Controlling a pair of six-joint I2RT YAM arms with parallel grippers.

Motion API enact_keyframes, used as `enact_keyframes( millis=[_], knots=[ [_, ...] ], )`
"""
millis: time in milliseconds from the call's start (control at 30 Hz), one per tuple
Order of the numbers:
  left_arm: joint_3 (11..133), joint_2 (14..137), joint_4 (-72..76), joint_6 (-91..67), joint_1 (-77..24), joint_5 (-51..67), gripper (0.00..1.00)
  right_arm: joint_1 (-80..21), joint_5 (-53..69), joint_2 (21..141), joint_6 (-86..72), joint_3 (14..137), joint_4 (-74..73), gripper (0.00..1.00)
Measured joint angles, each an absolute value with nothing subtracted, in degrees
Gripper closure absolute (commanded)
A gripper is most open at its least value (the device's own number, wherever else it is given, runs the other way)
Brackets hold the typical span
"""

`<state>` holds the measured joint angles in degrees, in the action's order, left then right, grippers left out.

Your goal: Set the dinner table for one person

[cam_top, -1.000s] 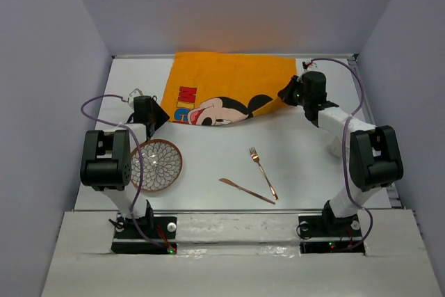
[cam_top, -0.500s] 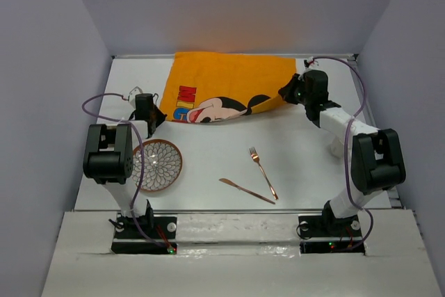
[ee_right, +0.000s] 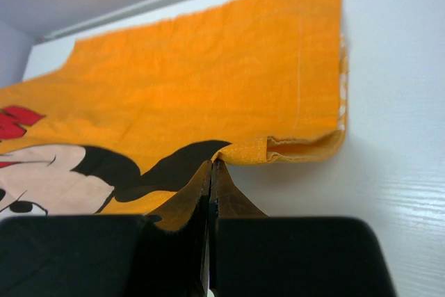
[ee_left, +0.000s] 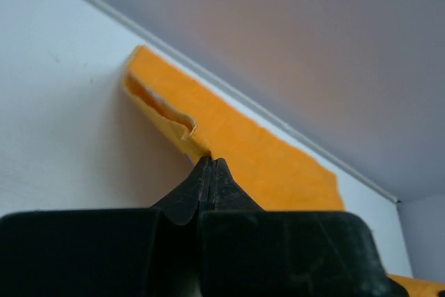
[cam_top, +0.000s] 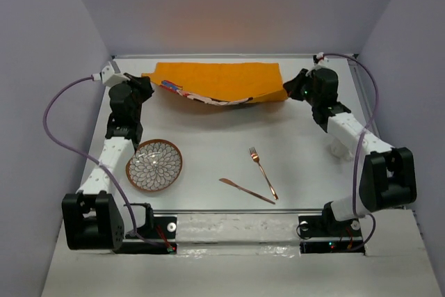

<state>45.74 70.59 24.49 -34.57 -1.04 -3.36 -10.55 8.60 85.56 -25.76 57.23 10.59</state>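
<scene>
My left hand (cam_top: 143, 86) was clamped on the left corner of the orange cloth (cam_top: 218, 80). In the left wrist view its fingers (ee_left: 211, 163) were pressed together on a folded bit of the cloth's (ee_left: 268, 172) hem. The patterned plate (cam_top: 154, 165) lay well to the near side of the cloth, below that left corner, flat on the white surface (cam_top: 208, 133). The surface itself spread under everything, running past the cloth on the left, right and near sides.

The cloth stretched between my two hands along the far edge, with its middle sagging. A strip of the printed picture showed along its near edge, and a shadow lay on the surface just beneath.

Toward the near side of the cloth, below its right half, the knife (cam_top: 247, 191) and the fork (cam_top: 263, 172) lay well apart from it. Their near ends came close together.

My right hand (cam_top: 295, 92) was clamped on the cloth's right corner. In the right wrist view its fingers (ee_right: 211, 166) met on the doubled-over edge of the cloth (ee_right: 195, 81), beside the black part of the print.
</scene>
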Motion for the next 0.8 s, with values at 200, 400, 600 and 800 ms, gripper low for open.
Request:
enact_keyframes(
  millis=[200,400,600,800],
  knots=[
    [45.5,62.1,24.4,-35.0,-1.1,-1.7,1.0,-10.5,5.5,75.8,-25.3,57.4,7.4,1.0],
    [47.9,56.7,21.1,-35.0,-1.2,1.0,1.0,-10.5,0.5,67.9,-23.5,63.3,0.9,1.0],
    [59.3,62.0,20.7,-34.8,-1.2,3.5,1.0,-9.9,-2.9,70.9,-20.5,76.2,-0.9,1.0],
    [73.3,74.9,18.3,-34.7,-1.2,5.5,1.0,-7.1,-2.1,84.4,-19.2,89.1,-5.0,1.0]
  ],
)
